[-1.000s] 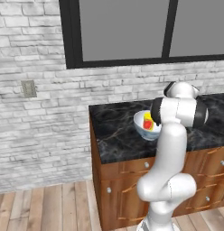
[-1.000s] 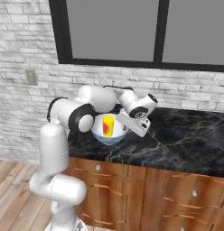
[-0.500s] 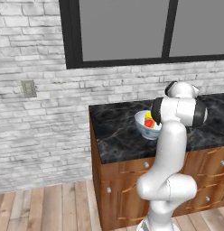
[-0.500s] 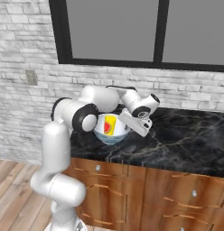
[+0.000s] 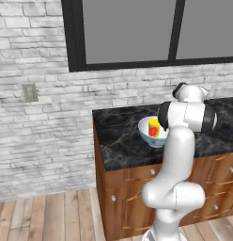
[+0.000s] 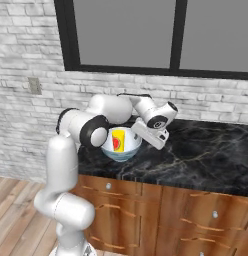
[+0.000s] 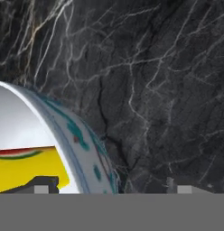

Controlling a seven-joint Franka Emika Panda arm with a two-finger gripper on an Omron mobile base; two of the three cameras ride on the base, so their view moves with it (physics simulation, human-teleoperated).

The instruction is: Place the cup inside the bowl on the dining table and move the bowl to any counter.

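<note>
Bowl (image 6: 122,149) sits on counter (image 6: 206,155), near its left end, back from front edge. Cup (image 6: 117,140) upright inside bowl. My gripper (image 7: 113,187) at bowl's right rim, fingers spread wide, one tip inside wall, one outside, not clamping. Bare black marble stretches right of bowl; brick wall behind.

Dark-framed window (image 5: 137,33), whitewashed brick wall (image 5: 38,127), wall outlet (image 5: 29,92), wooden plank floor (image 5: 48,216)
</note>
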